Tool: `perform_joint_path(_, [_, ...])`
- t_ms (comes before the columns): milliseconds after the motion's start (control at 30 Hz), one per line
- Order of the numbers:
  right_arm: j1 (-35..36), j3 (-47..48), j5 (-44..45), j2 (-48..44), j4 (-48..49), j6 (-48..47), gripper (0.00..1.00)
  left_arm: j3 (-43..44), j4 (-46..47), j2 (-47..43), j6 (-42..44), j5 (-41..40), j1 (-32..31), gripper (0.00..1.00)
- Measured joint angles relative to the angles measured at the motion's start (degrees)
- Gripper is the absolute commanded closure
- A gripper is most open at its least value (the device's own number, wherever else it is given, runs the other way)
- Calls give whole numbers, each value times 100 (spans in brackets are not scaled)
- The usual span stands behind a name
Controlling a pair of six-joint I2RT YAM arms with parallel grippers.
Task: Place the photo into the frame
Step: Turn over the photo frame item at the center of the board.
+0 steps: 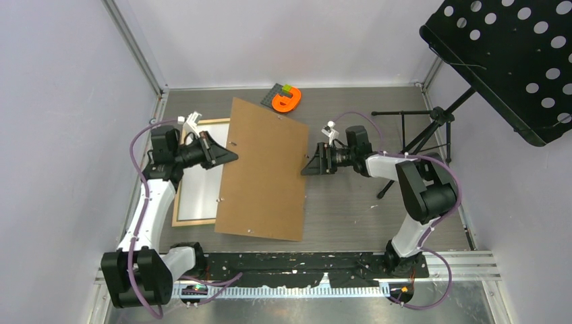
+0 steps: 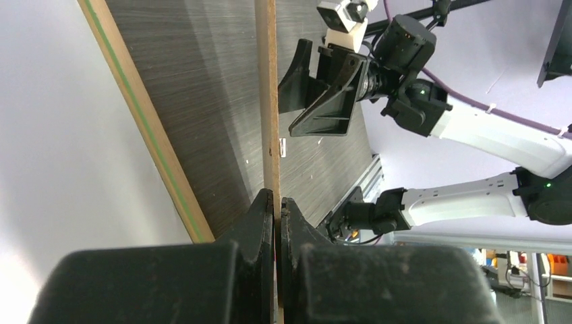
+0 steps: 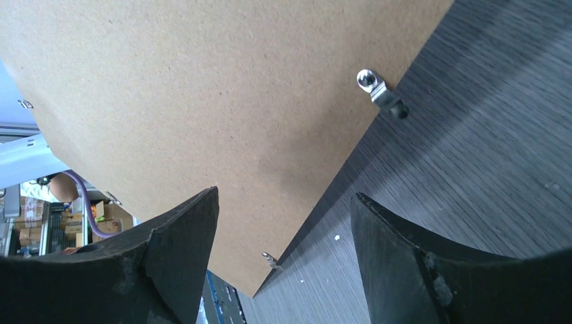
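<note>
Flat on the table (image 1: 351, 202), at my left side, lies the frame (image 1: 177, 202). Its long axis runs from the near edge toward the far wall, with the far end leaning a little to the right. Its pale wood face is up, and my left wrist camera catches a thin green line along one rail (image 2: 145, 115). A white sheet fills the frame's opening. I take it for the photo (image 1: 199, 189) lying plain side up along the same axis; no printed face shows. The right part of both is hidden under the backing board (image 1: 266, 169).

That brown board has the same near-to-far lie and covers the frame's right rail. My left gripper (image 1: 226, 154) is clamped fully onto its left long edge. From the wrist, the fingers of the left gripper (image 2: 276, 202) pinch the thin edge of the board (image 2: 270, 101) with no gap to spare.

My right gripper (image 1: 311, 162) sits at the board's right long edge with its jaws spread wide and nothing between them. Through that gap (image 3: 283, 202) I see the board's upper face, a small metal tab (image 3: 374, 88) at its rim, and the table beyond. Whether either finger touches the board I cannot tell.

An orange object (image 1: 287, 99) rests near the far wall, and a black music stand (image 1: 506, 61) stands to the right.
</note>
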Motion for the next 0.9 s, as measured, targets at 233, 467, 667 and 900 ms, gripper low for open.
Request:
perform_joint_path(233, [9,-125,-55,223,396,153,22,-232,516,-46,-396,109,197,100])
perform_joint_path(467, [157,-201,-114,380,892,424,22,-551,949,-258,-671,149,282,100])
perform_joint_path(667, [330,-249,-280,433,1462,822,26,-726,1123,-402,-800,190,389,100])
perform_joint_path(900, [337,-295,-358,433,1976,1272,31,-852,1187,-584,-824,153,494,100])
